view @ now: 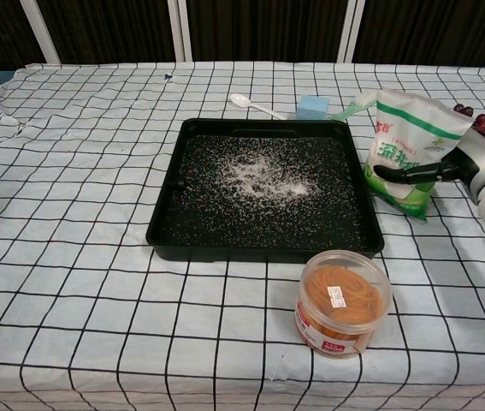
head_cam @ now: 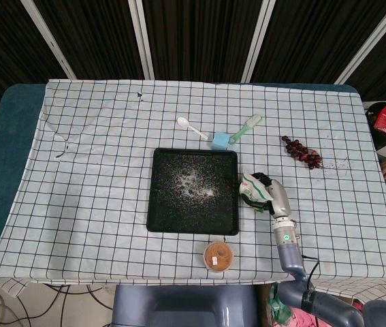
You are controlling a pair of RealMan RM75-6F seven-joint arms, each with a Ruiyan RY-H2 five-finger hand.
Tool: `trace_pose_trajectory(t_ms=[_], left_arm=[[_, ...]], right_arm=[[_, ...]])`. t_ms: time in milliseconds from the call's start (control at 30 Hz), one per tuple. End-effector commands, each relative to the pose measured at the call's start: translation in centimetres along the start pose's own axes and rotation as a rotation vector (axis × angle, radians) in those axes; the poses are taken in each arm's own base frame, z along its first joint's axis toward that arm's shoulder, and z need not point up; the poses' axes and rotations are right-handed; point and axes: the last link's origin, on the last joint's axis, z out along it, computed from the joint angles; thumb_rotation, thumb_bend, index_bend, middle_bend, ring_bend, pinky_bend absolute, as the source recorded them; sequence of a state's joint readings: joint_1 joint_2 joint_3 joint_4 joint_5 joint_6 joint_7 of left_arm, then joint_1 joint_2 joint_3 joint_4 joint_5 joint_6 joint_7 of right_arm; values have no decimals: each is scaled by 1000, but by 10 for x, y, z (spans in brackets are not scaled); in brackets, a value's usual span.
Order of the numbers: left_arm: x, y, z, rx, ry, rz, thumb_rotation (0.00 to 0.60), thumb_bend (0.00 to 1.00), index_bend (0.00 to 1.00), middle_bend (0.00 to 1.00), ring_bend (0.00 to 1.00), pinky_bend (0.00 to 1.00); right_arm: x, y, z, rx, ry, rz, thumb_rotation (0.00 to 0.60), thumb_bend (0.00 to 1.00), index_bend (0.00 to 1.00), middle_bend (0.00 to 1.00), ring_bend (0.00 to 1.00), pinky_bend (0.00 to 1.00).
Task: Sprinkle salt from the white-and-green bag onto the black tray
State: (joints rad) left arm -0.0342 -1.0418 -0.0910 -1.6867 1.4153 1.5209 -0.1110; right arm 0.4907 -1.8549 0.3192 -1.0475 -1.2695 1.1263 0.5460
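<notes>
The black tray (head_cam: 162, 218) (view: 259, 251) lies mid-table with white salt scattered over its floor, thickest near the centre. Right of it my right hand (head_cam: 275, 196) (view: 447, 169) grips the white-and-green salt bag (head_cam: 250, 189) (view: 410, 141), dark fingers (view: 400, 173) wrapped across its front. The bag stands upright, slightly tilted, beside the tray's right rim. My left hand shows only at the left edge of the head view.
A round tub of rubber bands (head_cam: 218, 256) (view: 341, 300) stands just in front of the tray. Behind the tray lie a white spoon (head_cam: 190, 126), a blue sponge (head_cam: 220, 140) and a green brush (head_cam: 246, 129). Dark grapes (head_cam: 301, 152) sit at the right.
</notes>
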Motion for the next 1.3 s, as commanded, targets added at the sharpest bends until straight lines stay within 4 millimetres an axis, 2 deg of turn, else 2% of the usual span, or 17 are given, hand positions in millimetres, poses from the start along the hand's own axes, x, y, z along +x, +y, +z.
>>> trace_pose_trajectory(t_ms=[33, 133, 300, 433, 633, 800, 867, 1033, 1300], left_arm=[[0, 0, 0, -1, -1, 1, 600, 619, 225, 48, 0, 0], [0, 0, 0, -1, 1, 0, 600, 619, 225, 48, 0, 0], [0, 1, 0, -1, 1, 0, 600, 618, 225, 48, 0, 0], [0, 1, -1, -2, 2, -1, 600, 619, 225, 48, 0, 0], [0, 1, -1, -3, 4, -4, 600, 618, 225, 48, 0, 0], [0, 1, -1, -1, 2, -5, 600, 618, 225, 48, 0, 0], [0, 0, -1, 0, 2, -5, 600, 618, 225, 48, 0, 0], [1, 1, -1, -1, 3, -7, 600, 618, 225, 48, 0, 0], [0, 1, -1, 0, 2, -5, 600, 619, 225, 48, 0, 0]], right_arm=[[11, -7, 3, 29, 16, -13, 600, 226, 437, 402, 504, 437], [30, -16, 5, 57, 30, -50, 600, 226, 437, 402, 504, 437], [47, -29, 8, 64, -22, -119, 600, 226, 437, 402, 504, 441], [62, -50, 13, 84, -84, -236, 600, 225, 437, 404, 503, 457], [73, -84, 26, 129, -128, -410, 600, 227, 437, 422, 509, 458], [75, -105, 34, 145, -161, -529, 600, 235, 462, 443, 520, 486], [73, -108, 33, 131, -179, -530, 600, 246, 491, 462, 536, 517], [74, -116, 34, 120, -232, -653, 600, 249, 496, 455, 538, 523], [56, -127, 36, 76, -390, -812, 600, 252, 496, 453, 538, 523]])
